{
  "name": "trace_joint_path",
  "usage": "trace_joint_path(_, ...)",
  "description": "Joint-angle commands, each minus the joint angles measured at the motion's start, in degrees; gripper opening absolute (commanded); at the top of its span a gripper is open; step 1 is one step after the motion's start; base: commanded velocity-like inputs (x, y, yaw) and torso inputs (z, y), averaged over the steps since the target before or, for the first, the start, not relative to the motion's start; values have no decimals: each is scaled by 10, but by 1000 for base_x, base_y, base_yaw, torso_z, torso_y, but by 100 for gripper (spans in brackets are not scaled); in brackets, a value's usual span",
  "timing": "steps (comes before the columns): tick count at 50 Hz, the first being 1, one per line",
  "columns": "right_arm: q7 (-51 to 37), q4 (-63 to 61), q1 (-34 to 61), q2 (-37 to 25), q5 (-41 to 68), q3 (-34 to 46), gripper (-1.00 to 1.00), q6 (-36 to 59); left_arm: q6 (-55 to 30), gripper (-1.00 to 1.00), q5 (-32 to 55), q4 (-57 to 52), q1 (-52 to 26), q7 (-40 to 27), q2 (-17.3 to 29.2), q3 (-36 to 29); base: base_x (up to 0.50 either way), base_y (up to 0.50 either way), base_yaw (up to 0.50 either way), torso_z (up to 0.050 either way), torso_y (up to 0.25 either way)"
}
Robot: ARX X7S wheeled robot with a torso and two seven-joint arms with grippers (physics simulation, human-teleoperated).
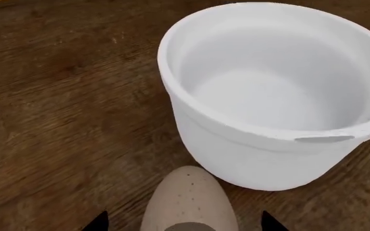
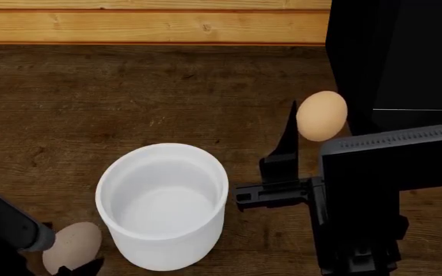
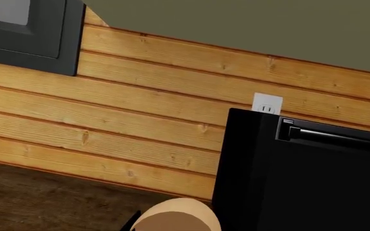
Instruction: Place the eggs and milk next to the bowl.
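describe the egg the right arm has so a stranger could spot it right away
Find the white bowl on the dark wood counter. To its right, toward the black appliance, the right gripper holds up a small egg. It is orange-tan, unlike the paler, speckled egg beside the bowl's other side.

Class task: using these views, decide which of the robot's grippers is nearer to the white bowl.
The left. The left gripper is open around the pale egg right beside the bowl, at its wall. The right gripper holds the orange-tan egg farther off, clear of the rim.
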State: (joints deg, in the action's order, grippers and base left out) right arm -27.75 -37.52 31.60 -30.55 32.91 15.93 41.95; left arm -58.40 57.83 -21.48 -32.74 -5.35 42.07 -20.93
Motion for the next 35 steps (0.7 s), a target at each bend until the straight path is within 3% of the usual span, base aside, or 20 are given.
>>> trace_joint_path(1,17,-6,-2,9,-15,-15,-100,6,-11,100,13,-12,-14,5,-2,29,0,0,0,0,0)
trace_joint_path(35,17,-4,-12,4,-7,-20,-100,-1,-30,100,94,-89,-10,-39,30,85,0,0,0,0,0)
